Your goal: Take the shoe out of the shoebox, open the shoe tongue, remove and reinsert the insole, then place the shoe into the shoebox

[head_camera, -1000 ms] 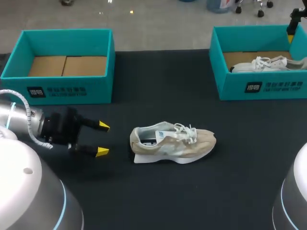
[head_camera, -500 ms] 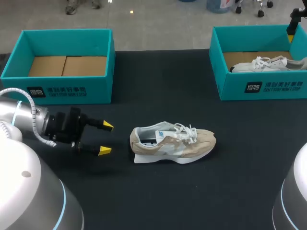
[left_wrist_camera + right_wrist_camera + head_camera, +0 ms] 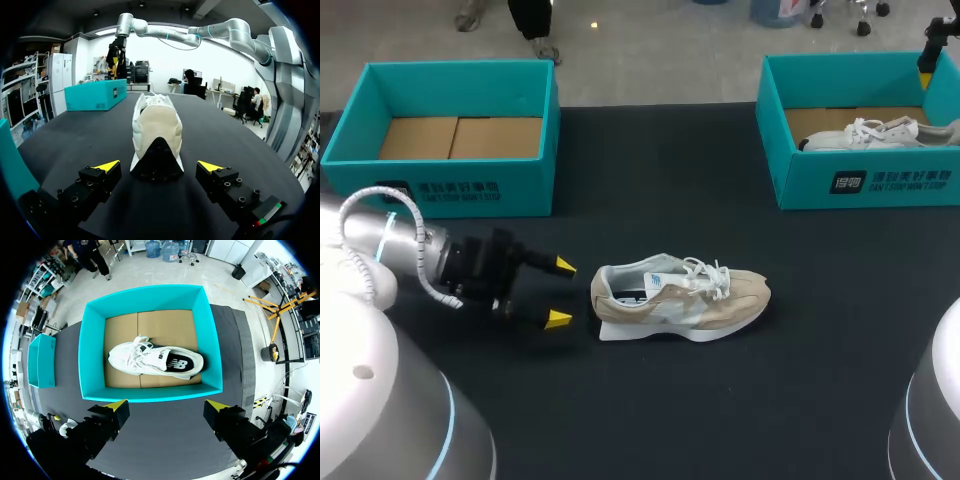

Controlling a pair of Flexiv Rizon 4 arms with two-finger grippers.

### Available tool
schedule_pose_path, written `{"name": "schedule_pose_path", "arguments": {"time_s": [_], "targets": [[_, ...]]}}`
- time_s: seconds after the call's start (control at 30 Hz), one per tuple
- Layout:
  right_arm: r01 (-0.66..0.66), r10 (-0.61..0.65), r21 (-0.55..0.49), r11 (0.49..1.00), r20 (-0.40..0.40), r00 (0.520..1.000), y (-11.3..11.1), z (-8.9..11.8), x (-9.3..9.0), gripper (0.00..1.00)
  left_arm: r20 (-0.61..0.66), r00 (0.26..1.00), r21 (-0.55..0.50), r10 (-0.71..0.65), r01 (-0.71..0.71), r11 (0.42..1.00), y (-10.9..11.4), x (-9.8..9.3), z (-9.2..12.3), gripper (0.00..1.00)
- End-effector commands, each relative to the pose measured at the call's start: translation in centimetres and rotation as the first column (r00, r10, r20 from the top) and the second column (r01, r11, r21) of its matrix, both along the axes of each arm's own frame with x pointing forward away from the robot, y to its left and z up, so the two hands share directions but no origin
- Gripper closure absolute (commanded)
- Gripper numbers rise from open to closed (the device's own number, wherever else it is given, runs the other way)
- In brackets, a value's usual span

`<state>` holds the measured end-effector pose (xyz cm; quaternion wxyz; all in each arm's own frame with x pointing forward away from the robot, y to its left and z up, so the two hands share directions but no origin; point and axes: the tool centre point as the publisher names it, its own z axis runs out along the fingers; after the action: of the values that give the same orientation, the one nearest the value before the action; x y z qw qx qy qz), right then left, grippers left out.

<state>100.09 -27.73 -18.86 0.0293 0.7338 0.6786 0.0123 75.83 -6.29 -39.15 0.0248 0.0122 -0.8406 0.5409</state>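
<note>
Beige shoe [image 3: 680, 300] stands upright on the dark desk [image 3: 650, 410], out of any box, roughly midway between the empty left shoebox [image 3: 440, 195] and the right shoebox [image 3: 865, 182]. Heel points toward the left arm, toe toward the right.

Left gripper [image 3: 559, 292] sits low over the desk, just short of the heel. Its fingers are spread wide with nothing between them. The left wrist view shows the heel [image 3: 156, 165] centred ahead of the gap, not yet touched.

Right gripper [image 3: 167, 405] hangs high above the right shoebox, fingers apart and empty. A white shoe [image 3: 155, 359] lies on the cardboard floor below.

Step in hand, as judged: securing the beige shoe at the heel so the tongue can be opened. To do it well:
- advance straight along the shoe's long axis so both fingers straddle the heel evenly;
- close on the firm heel counter, not the soft collar;
- stay low enough to pin the sole without shoving the shoe away;
- bring the right arm over for the tongue.

Hard to make out:
- Insole: only a dark patch shows inside the collar, so whether it is seated cannot be told.
- Tongue and laces are hidden behind the heel in the left wrist view.
- The right arm is nearly cut off at the head view's corner.
</note>
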Motion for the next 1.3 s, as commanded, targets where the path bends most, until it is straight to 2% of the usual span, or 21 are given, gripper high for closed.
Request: {"name": "schedule_pose_path", "arguments": {"time_s": [0.03, 0.47, 1.3], "targets": [[0.000, 0.000, 0.001, 1.000, 0.001, 1.000, 0.0, 0.0, 0.0, 0.00, 0.010, 1.000, -0.023, 0.029, -0.029, 0.999, -1.0, 0.7, -1.0, 0.00], [0.000, 0.000, 0.001, 1.000, 0.001, 1.000, 0.0, 0.0, 0.0, 0.00, 0.001, 0.998, -0.054, 0.062, -0.062, 0.997, -3.2, 1.7, -1.3, 0.00], [0.000, 0.000, 0.001, 1.000, 0.001, 1.000, 0.0, 0.0, 0.0, 0.00, -0.024, 1.000, -0.074, 0.009, -0.011, 0.997, -5.8, 0.8, -2.4, 0.00]]}}
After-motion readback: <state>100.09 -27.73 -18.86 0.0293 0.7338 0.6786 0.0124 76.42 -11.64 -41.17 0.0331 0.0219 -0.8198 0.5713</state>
